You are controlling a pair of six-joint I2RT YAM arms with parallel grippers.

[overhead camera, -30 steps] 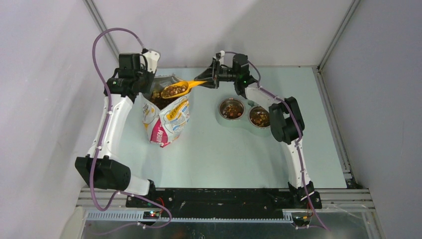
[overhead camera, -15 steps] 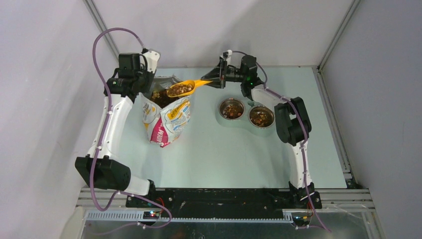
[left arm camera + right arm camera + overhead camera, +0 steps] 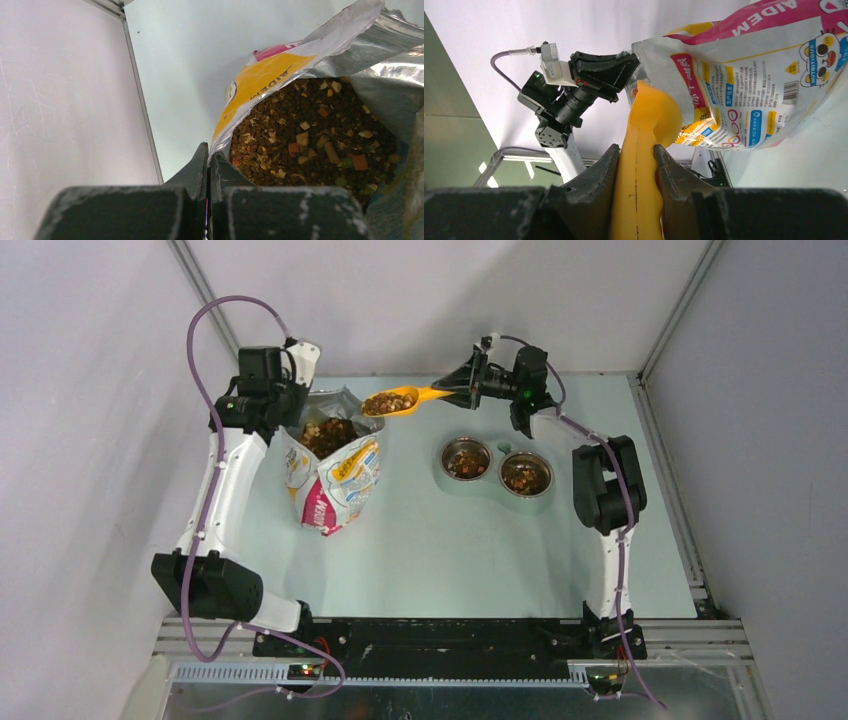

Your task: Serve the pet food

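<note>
The pet food (image 3: 329, 432) fills the open white printed foil bag (image 3: 335, 475) at the back left; the left wrist view shows it as brown and tan kibble (image 3: 310, 140). My left gripper (image 3: 290, 400) is shut on the bag's rim (image 3: 225, 135) and holds it open. My right gripper (image 3: 455, 393) is shut on the handle of the yellow scoop (image 3: 395, 402), which is loaded with kibble and held in the air just right of the bag's mouth. In the right wrist view only the scoop's underside (image 3: 649, 125) shows between my fingers.
A grey double bowl (image 3: 495, 468) with two steel dishes holding kibble sits right of the bag, in front of the right gripper. The back wall is close behind both grippers. The left wall runs beside the left arm.
My right gripper has carried the loaded scoop to the right, towards the bowls. The left gripper and the bag have stayed put.
</note>
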